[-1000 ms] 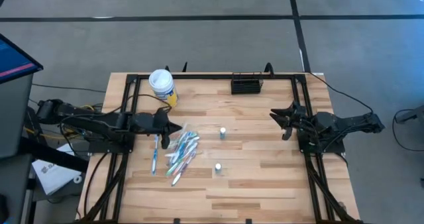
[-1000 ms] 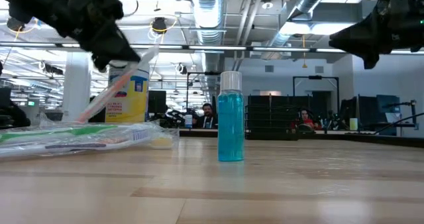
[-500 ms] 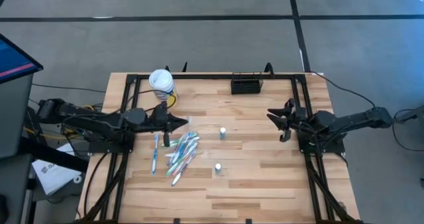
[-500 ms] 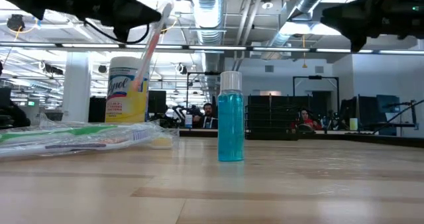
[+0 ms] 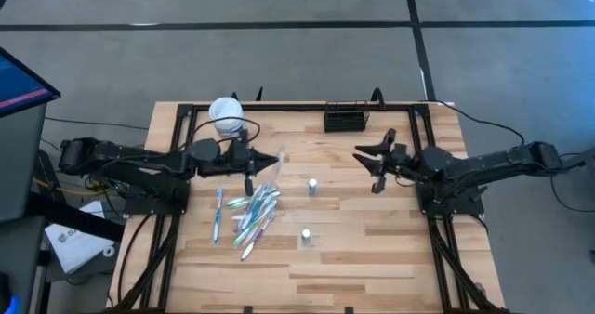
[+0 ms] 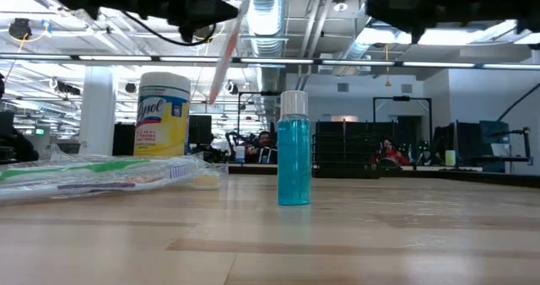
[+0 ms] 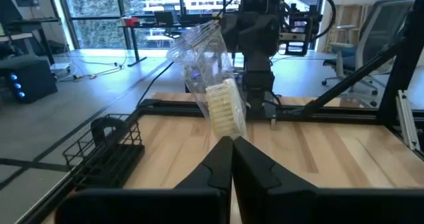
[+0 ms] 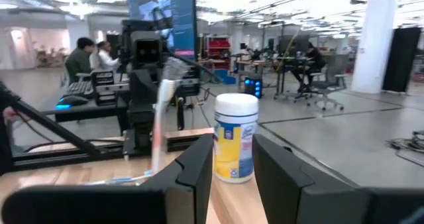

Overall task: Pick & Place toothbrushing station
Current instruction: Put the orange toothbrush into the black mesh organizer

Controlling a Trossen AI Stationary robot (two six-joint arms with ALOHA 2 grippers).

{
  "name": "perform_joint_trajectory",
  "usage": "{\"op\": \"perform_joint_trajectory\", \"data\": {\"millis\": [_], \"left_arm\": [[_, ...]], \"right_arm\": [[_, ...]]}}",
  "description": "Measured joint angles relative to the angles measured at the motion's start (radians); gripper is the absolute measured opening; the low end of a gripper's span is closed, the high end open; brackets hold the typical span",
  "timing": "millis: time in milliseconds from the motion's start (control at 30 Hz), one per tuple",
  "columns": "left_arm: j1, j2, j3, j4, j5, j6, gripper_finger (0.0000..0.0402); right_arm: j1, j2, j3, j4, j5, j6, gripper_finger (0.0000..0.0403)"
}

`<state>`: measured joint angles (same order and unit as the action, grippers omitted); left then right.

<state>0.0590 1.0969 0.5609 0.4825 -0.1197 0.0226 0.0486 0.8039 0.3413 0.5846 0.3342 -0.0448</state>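
Note:
My left gripper point(image 5: 254, 159) is shut on a toothbrush in clear wrap point(image 7: 213, 71), level, above the heap of wrapped toothbrushes point(image 5: 251, 212) on the table's left half. The toothbrushing station point(image 5: 346, 119), a black wire-mesh caddy, stands on its base at the far edge; the left wrist view has it too point(image 7: 106, 151). My right gripper point(image 5: 368, 165) hovers open and level over the right half, pointing toward the left arm, nothing between its fingers point(image 8: 199, 161). My left gripper pinches the wrapped toothbrush just beside its bristle head point(image 7: 225, 114) between its two shut fingers. The fingers come level from the table's left. The toothbrush is lifted clear; its handle point(image 6: 221, 66) hangs slanting below the fingers.
A white round tub with a yellow label point(image 5: 226, 115) stands at the far left. Two small blue bottles point(image 5: 312, 186) point(image 5: 305, 235) stand mid-table. Black frame rails point(image 5: 423, 156) run along both sides. People sit in the room beyond the table.
My left gripper has risen and gone toward the table's middle, tipping up to level, carrying the toothbrush clear of the heap; its handle now hangs steeper. My right gripper has also risen and reached toward the table's middle, still open.

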Motion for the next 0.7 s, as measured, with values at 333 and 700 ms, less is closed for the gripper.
{"op": "perform_joint_trajectory", "data": {"millis": [333,700], "left_arm": [[0.056,0.116,0.117,0.055,0.087,0.055,0.0000],[0.073,0.216,0.187,0.123,0.090,0.104,0.0000]], "right_arm": [[-0.147,0.291,0.175,0.011,-0.196,0.018,0.0098],[-0.194,0.463,0.288,0.053,-0.315,0.019,0.0098]]}}
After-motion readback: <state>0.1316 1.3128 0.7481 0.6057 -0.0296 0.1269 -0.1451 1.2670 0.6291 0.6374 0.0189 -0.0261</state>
